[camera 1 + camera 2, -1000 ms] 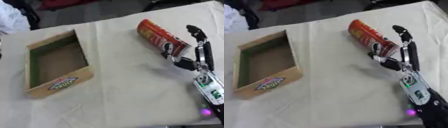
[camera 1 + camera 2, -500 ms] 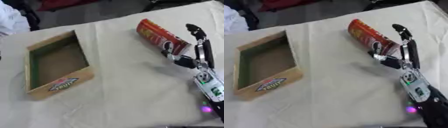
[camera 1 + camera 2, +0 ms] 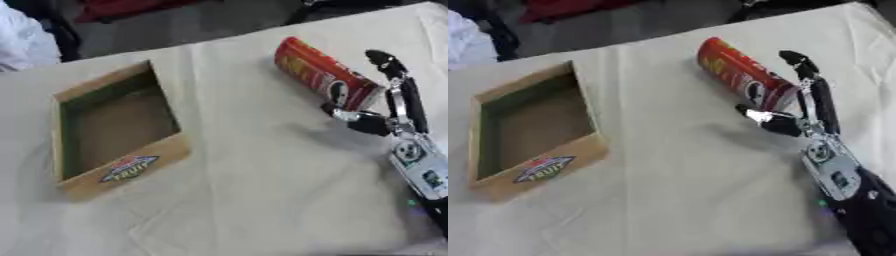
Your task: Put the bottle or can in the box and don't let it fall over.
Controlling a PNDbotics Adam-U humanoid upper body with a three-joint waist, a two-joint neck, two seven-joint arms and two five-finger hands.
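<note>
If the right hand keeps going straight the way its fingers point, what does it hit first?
Most likely the red can, lying on its side just ahead of the open right hand. The curved fingers are beside its near end, so depth is hard to judge.

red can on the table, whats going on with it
The robot's right hand is at the near end of the red can, which lies on its side on the cloth-covered table. Its fingers are curved beside the can's near end and its thumb sits below the end; nothing is gripped yet. The wooden box stands empty to the left.
</note>
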